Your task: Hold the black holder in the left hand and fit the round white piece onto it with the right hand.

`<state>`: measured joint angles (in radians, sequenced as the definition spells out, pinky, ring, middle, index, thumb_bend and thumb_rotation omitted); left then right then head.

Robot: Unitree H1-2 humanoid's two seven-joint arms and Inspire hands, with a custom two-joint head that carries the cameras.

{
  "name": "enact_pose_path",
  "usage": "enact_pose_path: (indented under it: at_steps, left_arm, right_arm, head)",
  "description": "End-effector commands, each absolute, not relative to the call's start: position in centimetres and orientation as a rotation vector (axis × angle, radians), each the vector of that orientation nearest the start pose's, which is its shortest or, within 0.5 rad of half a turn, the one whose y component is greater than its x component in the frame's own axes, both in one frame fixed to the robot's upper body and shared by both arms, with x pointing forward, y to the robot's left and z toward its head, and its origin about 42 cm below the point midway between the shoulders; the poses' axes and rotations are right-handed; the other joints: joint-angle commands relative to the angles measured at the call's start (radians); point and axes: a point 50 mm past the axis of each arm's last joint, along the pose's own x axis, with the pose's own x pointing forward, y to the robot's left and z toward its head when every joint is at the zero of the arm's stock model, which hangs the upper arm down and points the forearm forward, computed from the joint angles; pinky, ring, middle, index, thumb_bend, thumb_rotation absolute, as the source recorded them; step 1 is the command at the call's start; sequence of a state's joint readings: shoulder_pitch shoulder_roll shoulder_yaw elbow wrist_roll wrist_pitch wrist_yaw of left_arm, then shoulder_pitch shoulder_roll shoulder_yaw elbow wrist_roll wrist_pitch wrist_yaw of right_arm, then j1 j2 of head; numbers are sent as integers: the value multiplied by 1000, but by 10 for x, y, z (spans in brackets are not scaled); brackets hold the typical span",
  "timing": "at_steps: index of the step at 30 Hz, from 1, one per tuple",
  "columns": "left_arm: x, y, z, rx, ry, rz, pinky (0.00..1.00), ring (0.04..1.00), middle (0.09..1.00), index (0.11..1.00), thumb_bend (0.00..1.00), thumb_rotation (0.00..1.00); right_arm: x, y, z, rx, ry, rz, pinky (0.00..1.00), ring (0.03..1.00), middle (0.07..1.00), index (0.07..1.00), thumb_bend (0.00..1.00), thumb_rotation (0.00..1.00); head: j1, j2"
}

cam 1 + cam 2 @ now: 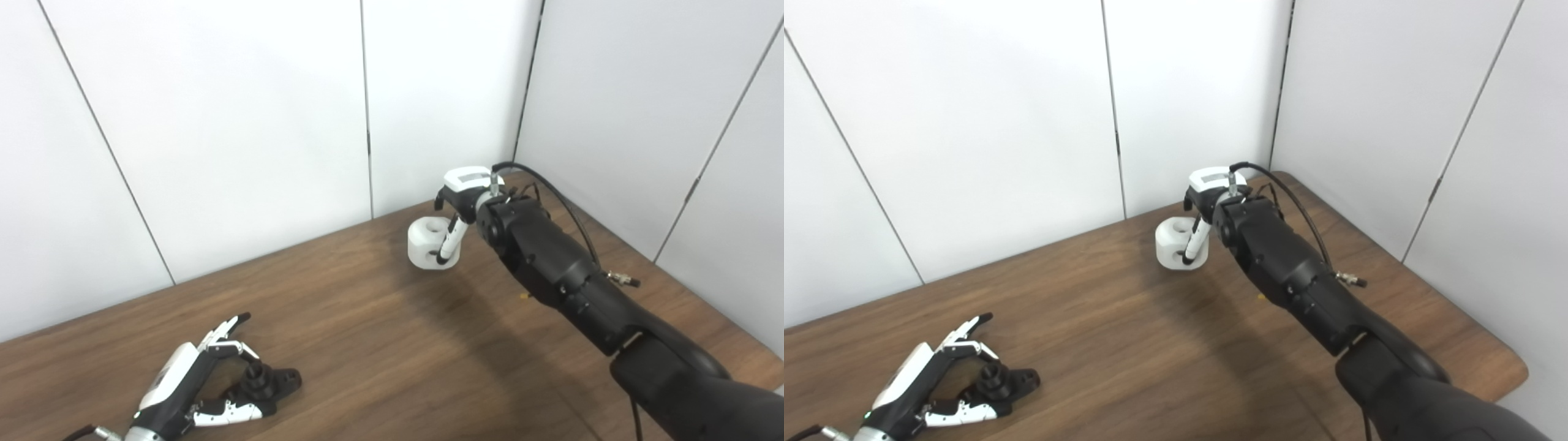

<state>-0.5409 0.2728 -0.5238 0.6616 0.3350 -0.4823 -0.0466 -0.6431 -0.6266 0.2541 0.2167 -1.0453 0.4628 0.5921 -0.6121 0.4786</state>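
The black holder (267, 381) lies on the wooden table (380, 355) at the near left, a short round post standing up from its flat base. My left hand (184, 386) rests on the table around it, closed on the holder, with one finger bent onto its post, another stretched out behind and the thumb in front along its base. The round white piece (427, 245), a thick ring with a hole in the top, is at the far middle of the table. My right hand (465, 193) is still open around it from the right, one finger down its front. The piece is resting on the table.
White wall panels (245, 122) close the table at the back and right, just behind the right hand. The table's right edge and rounded corner (1516, 367) show in the right eye view. A black cable (551, 190) loops over the right wrist.
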Motion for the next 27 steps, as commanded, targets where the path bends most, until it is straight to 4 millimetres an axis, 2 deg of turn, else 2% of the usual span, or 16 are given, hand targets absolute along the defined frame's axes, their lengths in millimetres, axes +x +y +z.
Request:
enact_pose_path:
  at_steps: [1,9,12,13,14,16,27]
  left_arm:
    - [374,194,42,807,-112,-784,1000,1000,980,483,523,52]
    - [374,195,43,807,-111,-785,1000,1000,979,483,523,53]
    - [373,196,42,803,-111,-782,1000,1000,977,483,523,52]
    - [373,196,42,803,-111,-781,1000,1000,976,483,523,52]
    - [372,196,42,803,-110,-781,1000,1000,975,483,523,51]
    - [372,196,42,806,-112,-783,1000,1000,976,483,523,51]
    - [371,193,42,803,-122,-775,1000,1000,968,483,523,52]
  right_arm:
    - [458,-361,303,-1597,349,-66,718,888,930,792,996,359]
    - [458,-355,297,-1613,358,-38,699,884,926,754,979,357]
    - [457,-354,295,-1612,318,-21,691,846,877,694,862,293]
    - [456,-354,294,-1608,291,-22,687,827,839,594,696,221]
    - [456,-354,294,-1604,273,-24,685,812,806,531,592,174]
    - [454,-355,293,-1610,214,-43,671,787,760,494,535,146]
    - [451,-359,292,-1614,106,-112,622,738,710,483,520,138]
  head:
    - [0,1]
    - [1,7]
    - [3,11]
    - [3,11]
    - [3,11]
    - [6,14]
    - [19,19]
